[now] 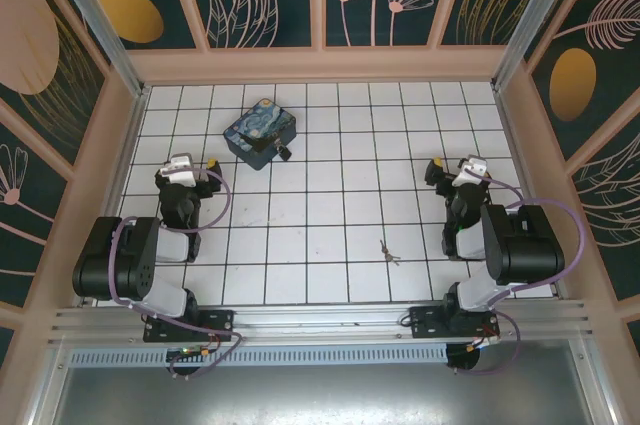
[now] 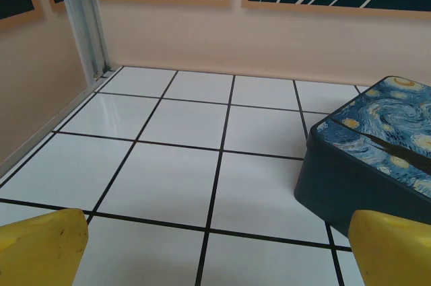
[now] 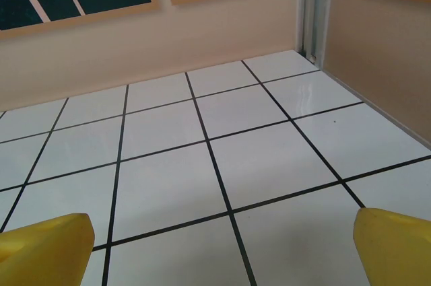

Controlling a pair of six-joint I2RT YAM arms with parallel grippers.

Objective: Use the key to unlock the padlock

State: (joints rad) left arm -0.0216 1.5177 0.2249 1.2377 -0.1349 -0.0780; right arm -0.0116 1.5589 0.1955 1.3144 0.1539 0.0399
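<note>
**Padlock [image 1: 283, 152], tiny and black, hard to read beside the painted tin**

From the top view the padlock is only a dark speck at the near right corner of the blue swirl-painted rectangular tin [image 1: 260, 132]. It seems to touch the tin, and its thin shackle is too small to make out. It lies ahead and to the right of the left pincer [image 1: 190, 161], with the tin just ahead of that pincer.

The small dull-silver metal key [image 1: 388, 252] lies on the white tiled floor [image 1: 320, 195], behind and to the left of the right pincer [image 1: 458, 162], well apart from the padlock. Its ring cannot be told from its blade.

In the left wrist view the left pincer [image 2: 215, 252] stands released, holding nothing. Its yellow fingertips [image 2: 40, 245] are cut off at the bottom corners, and the tin [image 2: 363, 158] is cropped by the right edge. The right pincer [image 3: 222, 249] is likewise spread wide and empty over bare tiles, with peach walls ahead and to its right.
</note>
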